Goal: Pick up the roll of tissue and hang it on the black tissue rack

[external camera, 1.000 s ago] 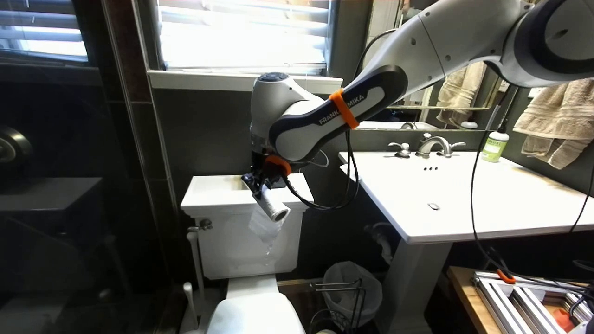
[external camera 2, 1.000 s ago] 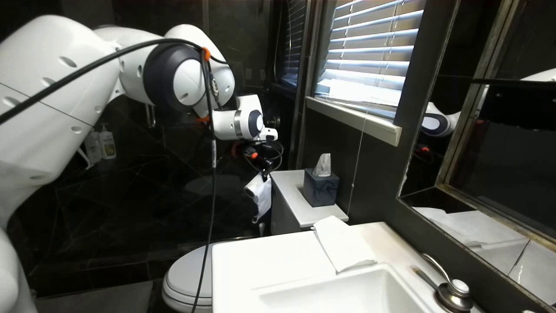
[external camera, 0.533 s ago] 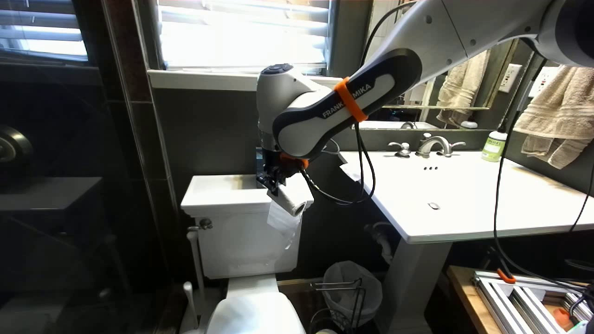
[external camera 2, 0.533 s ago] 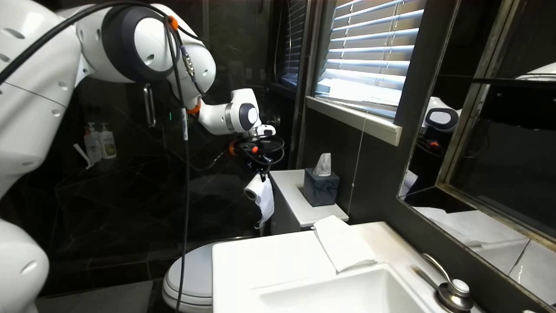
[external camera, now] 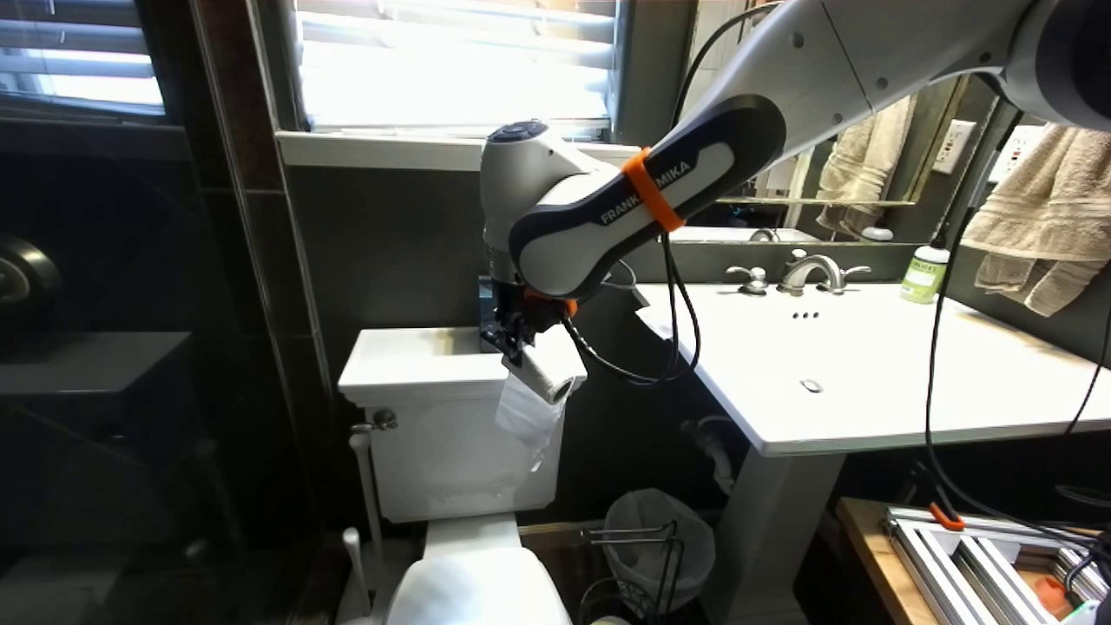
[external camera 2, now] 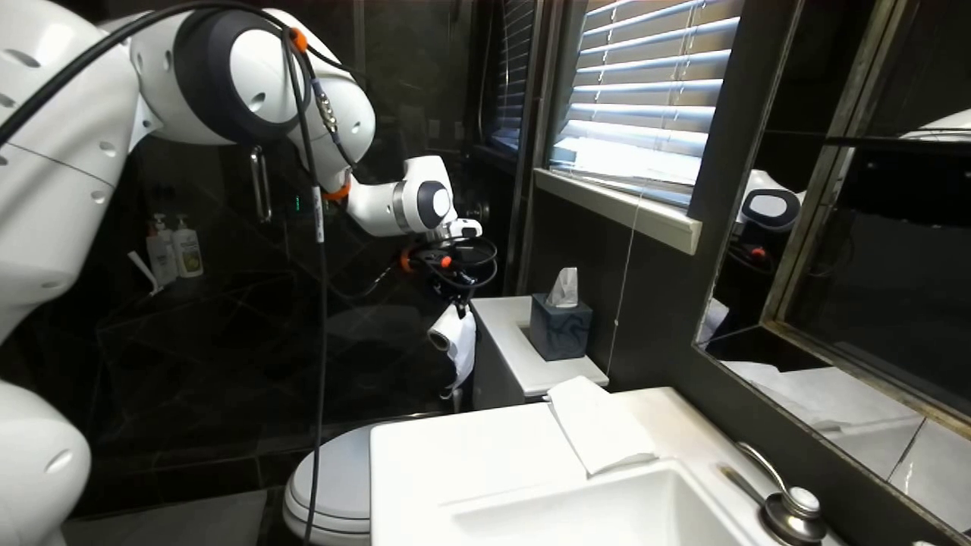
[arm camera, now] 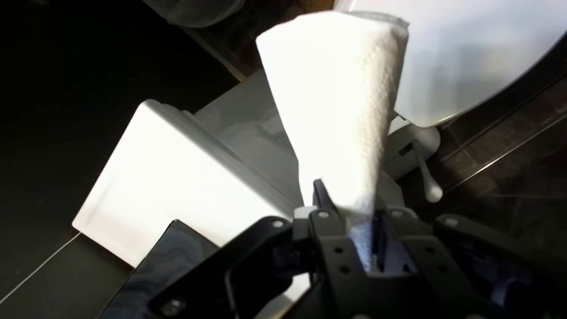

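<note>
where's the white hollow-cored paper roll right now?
In an exterior view, the paper roll is left of centre, held tilted in the black two-finger gripper, just left of the white toilet tank lid.

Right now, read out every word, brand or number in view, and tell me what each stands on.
"FRANK": on the robot arm, before the orange strap.
"MIKA": on the same arm, past the strap.
Green-labelled bottle: lettering too small to read.
White pump bottle: label too small to read.
White cable tag: too blurred to read.

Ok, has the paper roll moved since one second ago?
Yes. In an exterior view the paper roll has shifted right relative to the toilet tank, toward the sink.
</note>
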Robot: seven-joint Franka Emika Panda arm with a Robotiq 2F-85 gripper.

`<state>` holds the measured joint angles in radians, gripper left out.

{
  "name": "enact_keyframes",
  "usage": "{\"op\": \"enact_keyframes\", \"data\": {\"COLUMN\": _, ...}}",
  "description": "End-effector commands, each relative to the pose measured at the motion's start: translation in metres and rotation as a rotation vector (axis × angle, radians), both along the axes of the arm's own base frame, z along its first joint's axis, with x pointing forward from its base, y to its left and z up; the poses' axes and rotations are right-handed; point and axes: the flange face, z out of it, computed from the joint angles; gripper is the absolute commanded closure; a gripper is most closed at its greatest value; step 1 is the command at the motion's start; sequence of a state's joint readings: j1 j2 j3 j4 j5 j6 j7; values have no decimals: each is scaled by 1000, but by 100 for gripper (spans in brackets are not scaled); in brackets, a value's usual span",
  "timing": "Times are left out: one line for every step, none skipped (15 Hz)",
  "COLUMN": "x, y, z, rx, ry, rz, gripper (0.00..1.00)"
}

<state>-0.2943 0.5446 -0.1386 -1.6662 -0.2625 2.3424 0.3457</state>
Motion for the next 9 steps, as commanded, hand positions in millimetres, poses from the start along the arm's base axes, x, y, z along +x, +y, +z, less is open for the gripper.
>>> {"op": "enact_keyframes", "data": {"x": 1, "y": 17, "z": -10, "rx": -40, "ry": 20, "rz": 64, "gripper": 95}}
{"op": "enact_keyframes", "data": {"x": 1, "y": 27, "z": -17, "rx": -57, "ry": 29, "rz": 95, "gripper": 95}}
{"op": "enact_keyframes", "data": {"x": 0, "y": 41, "z": -26, "rx": -68, "ry": 38, "rz": 123, "gripper": 95}}
{"op": "enact_keyframes", "data": {"x": -1, "y": 53, "z": -35, "rx": -80, "ry": 42, "rz": 151, "gripper": 95}}
{"op": "enact_keyframes", "data": {"x": -3, "y": 67, "z": -45, "rx": -98, "ry": 44, "rz": 179, "gripper": 95}}
{"op": "enact_keyframes", "data": {"x": -4, "y": 80, "z": -55, "rx": -113, "ry": 42, "rz": 210, "gripper": 95}}
{"op": "enact_keyframes", "data": {"x": -6, "y": 91, "z": -66, "rx": -131, "ry": 36, "rz": 228, "gripper": 95}}
{"op": "enact_keyframes", "data": {"x": -8, "y": 100, "z": -79, "rx": -160, "ry": 25, "rz": 245, "gripper": 95}}
{"op": "enact_keyframes", "data": {"x": -9, "y": 107, "z": -91, "rx": -178, "ry": 16, "rz": 257, "gripper": 95}}
